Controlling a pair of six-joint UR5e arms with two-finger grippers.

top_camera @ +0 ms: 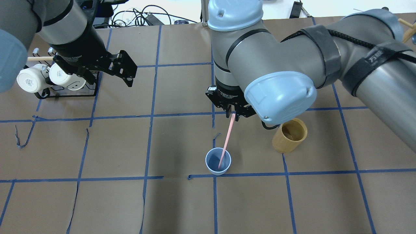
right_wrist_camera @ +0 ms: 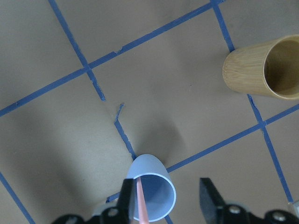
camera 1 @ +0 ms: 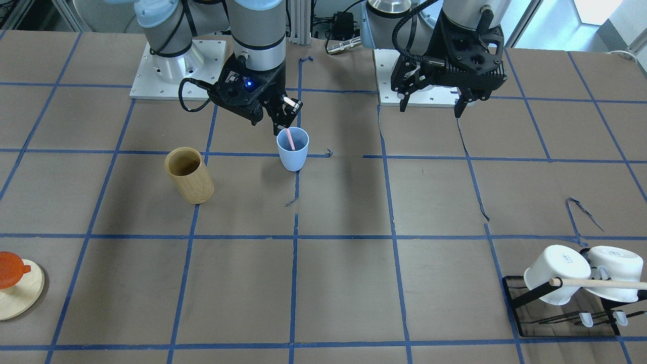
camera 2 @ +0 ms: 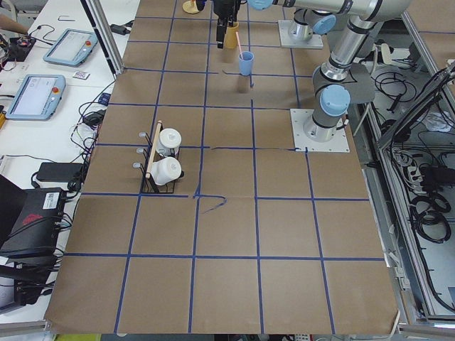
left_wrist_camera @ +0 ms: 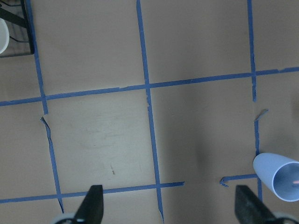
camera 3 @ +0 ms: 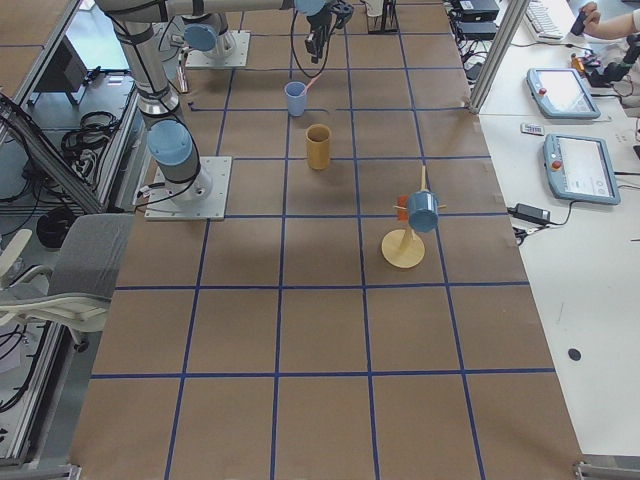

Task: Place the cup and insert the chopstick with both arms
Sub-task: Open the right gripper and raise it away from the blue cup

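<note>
The light blue cup (camera 1: 293, 149) stands upright on the brown table near the middle, also in the overhead view (top_camera: 218, 161). A pale pink chopstick (top_camera: 226, 141) leans in it, lower end inside, top reaching up between my right gripper's fingers. My right gripper (camera 1: 286, 120) hovers well above the cup. In the right wrist view (right_wrist_camera: 166, 183) its jaws stand apart and the chopstick (right_wrist_camera: 141, 203) rises beside one finger above the cup (right_wrist_camera: 159, 173). My left gripper (camera 1: 432, 110) is open and empty, raised well away; its wrist view shows the cup (left_wrist_camera: 276, 176) at the right edge.
A tan bamboo cylinder holder (camera 1: 189, 175) stands near the cup on the right arm's side (top_camera: 290, 135). A black rack with two white mugs and a wooden dowel (camera 1: 581, 288) sits at the left arm's end. A round wooden stand with an orange piece (camera 1: 15, 288) is at the other end.
</note>
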